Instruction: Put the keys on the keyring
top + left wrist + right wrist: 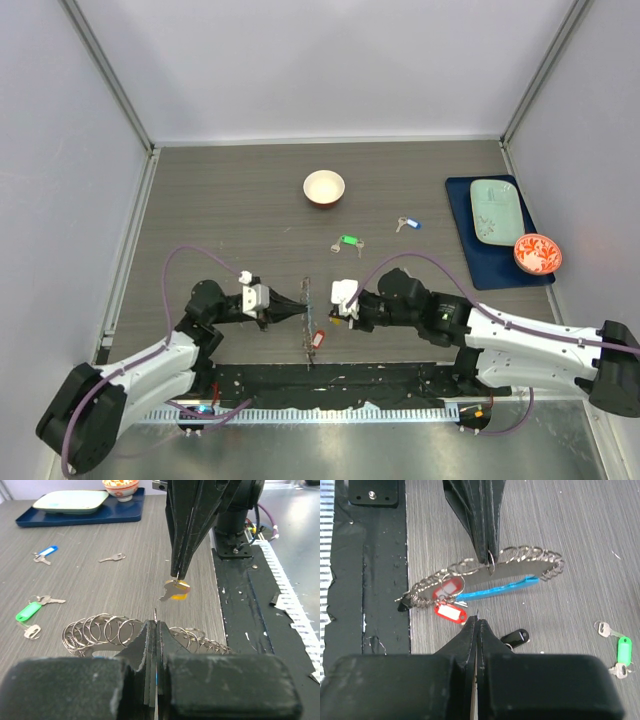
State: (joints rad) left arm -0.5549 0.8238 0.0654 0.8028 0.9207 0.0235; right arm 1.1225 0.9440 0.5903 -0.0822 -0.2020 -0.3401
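Observation:
The keyring [308, 300] is a curved row of silver rings with a bright-blue plastic tag [495, 587]. It stands on edge between the arms. My left gripper [303, 308] is shut on one of its rings [155, 613]. A red-tagged key lies on the table by the keyring's near end. My right gripper [335, 312] is shut on a yellow-tagged key [176, 590], held just in front of the left fingertips. A black-tagged key [516, 637] lies under the right gripper. Green-tagged [347, 241], blue-tagged [408, 223] and plain [112, 557] keys lie loose on the table.
A small white bowl [324, 187] stands at the back centre. A dark blue tray [490, 268] at the right holds a pale green plate [495, 210] and a red patterned bowl [538, 253]. A strip of black tape [330, 385] runs along the near edge.

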